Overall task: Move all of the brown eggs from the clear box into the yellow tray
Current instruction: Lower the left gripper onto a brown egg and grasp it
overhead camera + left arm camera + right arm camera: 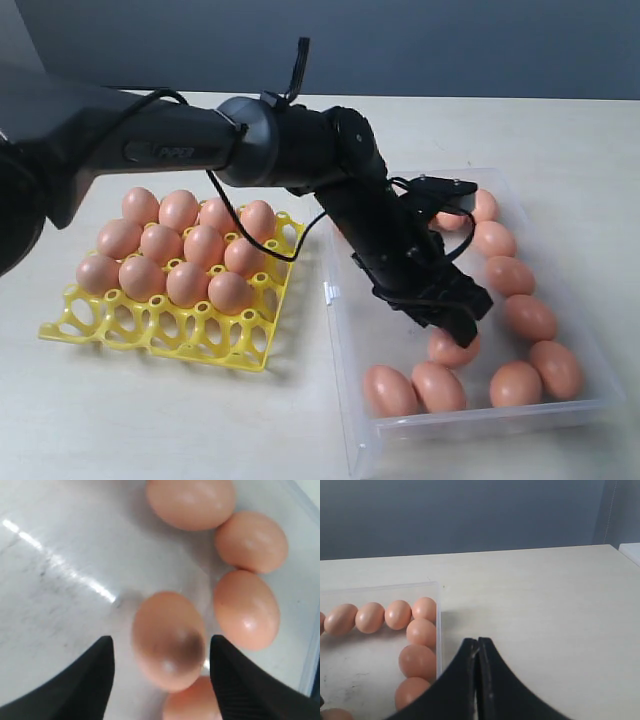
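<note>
The brown eggs (187, 283) are sitting in two groups. A dozen are sitting in the back three rows of the yellow tray (150, 345), which is lying on the table (150, 430) at nine o'clock from the clear box (480, 425). The rest are lying in the box, lining its walls from twelve o'clock round through three to six in the exterior view. The tray's row of cups at six o'clock is standing bare. The left arm is reaching across into the box, and the left claw (161, 639) is pointing down at the floor just toward six o'clock from the box's middle. Its jaws are standing apart on either side of one egg (167, 640) that is lying on its side. A gap is showing between each finger and the shell, so nothing is being gripped. Three more eggs are lying near that one along the wall, and another is peeking in just beside it. The right claw (478, 642) is hanging over the table just beside the box's outer wall, its two fingers pressing together.
</note>
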### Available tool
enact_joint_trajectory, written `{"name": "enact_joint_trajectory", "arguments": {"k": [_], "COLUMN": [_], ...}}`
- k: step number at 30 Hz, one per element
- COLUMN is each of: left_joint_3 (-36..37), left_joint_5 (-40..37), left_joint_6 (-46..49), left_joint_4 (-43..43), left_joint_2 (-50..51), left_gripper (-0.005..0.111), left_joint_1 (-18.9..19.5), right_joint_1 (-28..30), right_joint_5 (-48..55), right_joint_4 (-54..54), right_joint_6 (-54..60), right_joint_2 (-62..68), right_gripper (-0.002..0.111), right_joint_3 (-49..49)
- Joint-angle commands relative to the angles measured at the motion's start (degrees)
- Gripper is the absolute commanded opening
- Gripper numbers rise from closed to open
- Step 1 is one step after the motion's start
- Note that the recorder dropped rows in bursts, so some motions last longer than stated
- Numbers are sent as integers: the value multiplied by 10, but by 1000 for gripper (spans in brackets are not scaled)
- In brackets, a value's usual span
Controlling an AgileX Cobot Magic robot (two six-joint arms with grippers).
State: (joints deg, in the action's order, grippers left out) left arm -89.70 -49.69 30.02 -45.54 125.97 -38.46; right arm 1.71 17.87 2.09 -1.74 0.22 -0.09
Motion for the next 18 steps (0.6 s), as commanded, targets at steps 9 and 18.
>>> {"name": "enact_joint_trajectory", "arguments": {"k": [9, 18], "left_joint_3": [-13, -13], "left_joint_5": [7, 18], "left_joint_6": [-45, 8], "left_joint_4": [33, -52], "left_joint_2": [-6, -2], "left_gripper": [55, 55], "left_joint_1": [6, -14], "right_joint_1": [0, 0], "right_joint_5": [-4, -4], "right_joint_4": [0, 0], "right_joint_6": [3, 3], "right_joint_2": [-2, -2], "right_gripper": [-1, -1], "right_joint_3": [1, 1]}}
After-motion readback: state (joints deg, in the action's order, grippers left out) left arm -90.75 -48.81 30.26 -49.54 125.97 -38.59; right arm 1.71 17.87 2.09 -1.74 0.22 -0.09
